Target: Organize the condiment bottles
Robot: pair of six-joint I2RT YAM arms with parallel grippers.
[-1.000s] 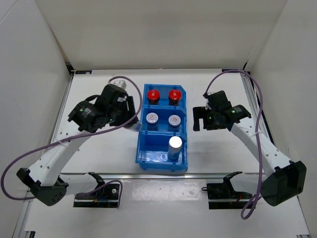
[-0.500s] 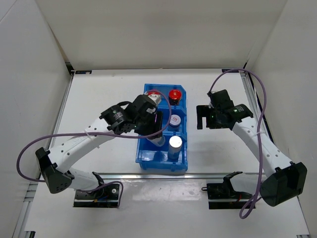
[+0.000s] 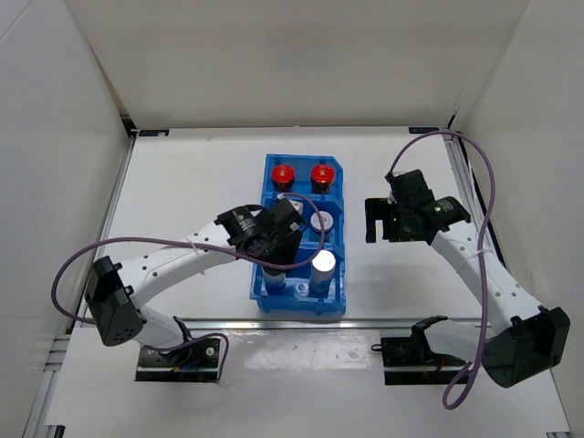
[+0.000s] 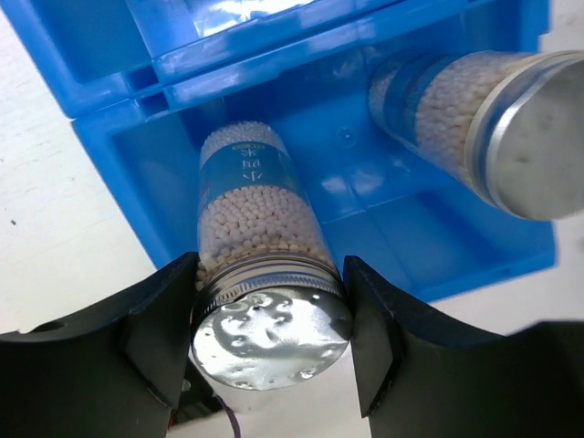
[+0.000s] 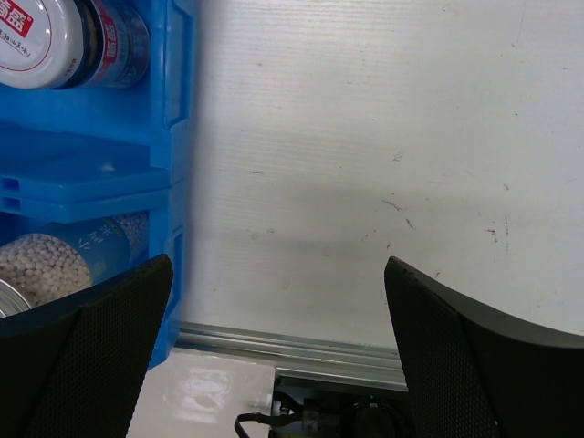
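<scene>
My left gripper (image 4: 270, 315) is shut on the cap of a silver-capped clear bottle (image 4: 260, 228) with a blue label, which stands upright in the left of the blue bin's (image 3: 260, 290) near compartment. In the top view the left gripper (image 3: 274, 258) hides the upper part of that bottle. The second silver-capped bottle (image 3: 322, 264) stands beside it on the right and also shows in the left wrist view (image 4: 511, 128). Two red-capped bottles (image 3: 283, 172) fill the far compartment. One grey-lidded bottle (image 3: 320, 221) shows in the middle compartment; the other is mostly hidden by my arm. My right gripper (image 3: 375, 222) is open and empty over the table right of the bin.
The right wrist view shows the bin's right wall (image 5: 178, 119), a grey-lidded bottle (image 5: 36, 36) and bare white table between the open fingers (image 5: 484, 356). A metal rail (image 3: 301, 321) runs along the table's near edge. White walls enclose three sides.
My left arm has swung from the left of the bin to over its near compartment, carrying the silver-capped bottle down into it. The right gripper has drifted slightly right.
</scene>
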